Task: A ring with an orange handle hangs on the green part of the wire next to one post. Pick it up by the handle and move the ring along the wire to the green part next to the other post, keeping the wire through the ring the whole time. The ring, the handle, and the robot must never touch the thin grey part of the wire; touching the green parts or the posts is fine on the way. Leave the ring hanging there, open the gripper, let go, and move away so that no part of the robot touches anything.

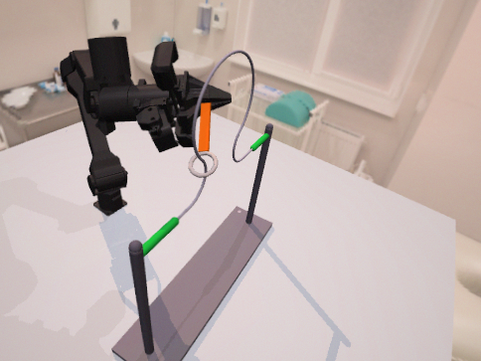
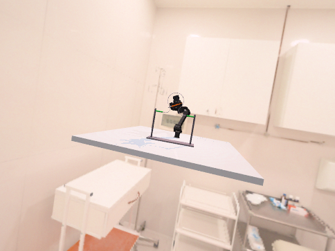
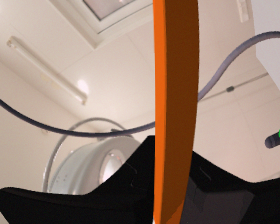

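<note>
My gripper point(image 1: 221, 98) point(image 3: 158, 142) is shut on the orange handle point(image 1: 205, 129) point(image 3: 176, 90) point(image 2: 176, 104), near its upper end. The handle hangs down, and the pale ring point(image 1: 199, 175) is at its lower end. The ring is around the thin grey wire point(image 1: 253, 82) point(image 3: 75, 133), low on the loop's near side. The wire runs close beside the handle; whether they touch cannot be told. One green part point(image 1: 160, 236) is at the near post point(image 1: 142, 298); the other green part point(image 1: 260, 141) is at the far post point(image 1: 258, 174). The ring is on neither.
The posts stand on a greyish-purple base board point(image 1: 199, 283) on the white table point(image 1: 378, 254). The wire's tall loop rises beside the gripper and passes in front of it in the top view. The arm point(image 1: 96, 129) stands behind the wire in that view.
</note>
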`<control>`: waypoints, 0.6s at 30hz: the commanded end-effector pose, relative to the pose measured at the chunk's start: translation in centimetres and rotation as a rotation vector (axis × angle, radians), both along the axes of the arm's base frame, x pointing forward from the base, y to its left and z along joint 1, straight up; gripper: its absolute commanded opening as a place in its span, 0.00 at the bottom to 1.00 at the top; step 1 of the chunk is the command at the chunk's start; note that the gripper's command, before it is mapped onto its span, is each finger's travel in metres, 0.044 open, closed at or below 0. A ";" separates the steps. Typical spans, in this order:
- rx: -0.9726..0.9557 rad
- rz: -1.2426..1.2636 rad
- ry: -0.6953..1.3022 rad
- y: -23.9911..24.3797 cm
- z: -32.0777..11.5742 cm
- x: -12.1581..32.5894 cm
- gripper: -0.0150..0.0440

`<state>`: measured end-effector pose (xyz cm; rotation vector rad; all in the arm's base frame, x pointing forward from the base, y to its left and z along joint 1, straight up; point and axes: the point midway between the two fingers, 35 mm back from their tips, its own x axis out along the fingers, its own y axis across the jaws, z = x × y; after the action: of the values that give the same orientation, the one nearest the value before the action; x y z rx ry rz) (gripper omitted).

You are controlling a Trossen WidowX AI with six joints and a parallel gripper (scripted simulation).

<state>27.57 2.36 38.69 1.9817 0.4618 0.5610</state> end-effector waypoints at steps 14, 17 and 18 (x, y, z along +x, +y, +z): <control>0.118 0.013 0.019 -1.8 2.7 0.2 0.00; 0.105 0.014 0.019 -1.9 2.8 0.2 0.00; 0.099 0.014 0.020 -1.9 2.9 0.2 0.00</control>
<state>27.69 0.57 41.20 2.0926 0.4629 0.5856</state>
